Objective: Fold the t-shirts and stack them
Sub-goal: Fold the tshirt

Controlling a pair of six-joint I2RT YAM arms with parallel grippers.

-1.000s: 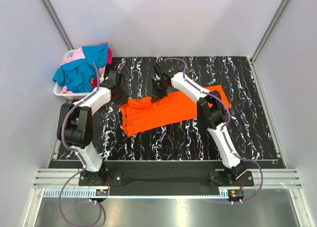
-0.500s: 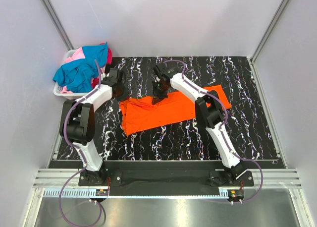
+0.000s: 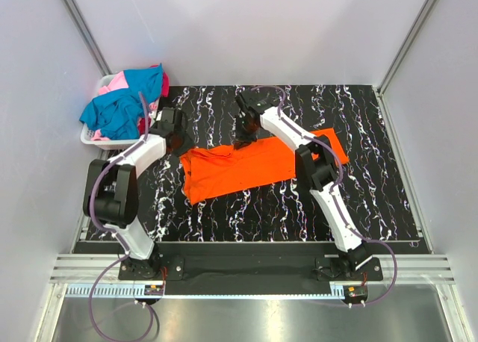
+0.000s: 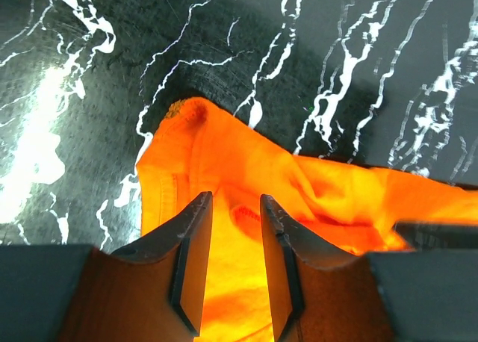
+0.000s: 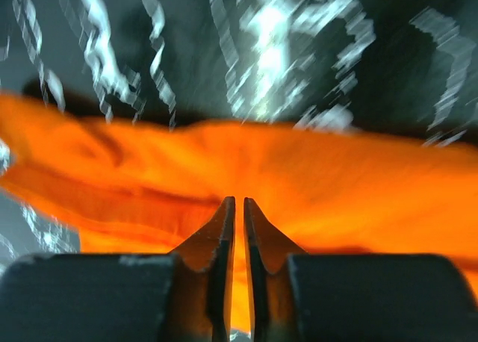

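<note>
A vivid orange t-shirt (image 3: 254, 166) lies spread and wrinkled across the black marbled table (image 3: 373, 118). My left gripper (image 3: 178, 139) hovers over its far left corner. In the left wrist view its jaws (image 4: 234, 200) stand open above the orange cloth (image 4: 224, 155), with nothing between them. My right gripper (image 3: 243, 139) is at the shirt's far edge near the middle. Its jaws (image 5: 239, 201) are a narrow slit apart over the orange cloth (image 5: 336, 170) and hold nothing. Teal-blue (image 3: 119, 107), pink (image 3: 112, 82) and red (image 3: 163, 84) t-shirts are heaped in the basket.
A white slatted basket (image 3: 93, 139) sits at the table's far left corner, close behind my left gripper. Grey walls enclose the table on three sides. Bare marbled surface shows in front of the orange shirt (image 3: 246, 215) and to the far right (image 3: 373, 178).
The left gripper has gone from shut to open and let go of the orange shirt's far edge. The right gripper has shifted slightly away from me; the cloth has settled flatter.
</note>
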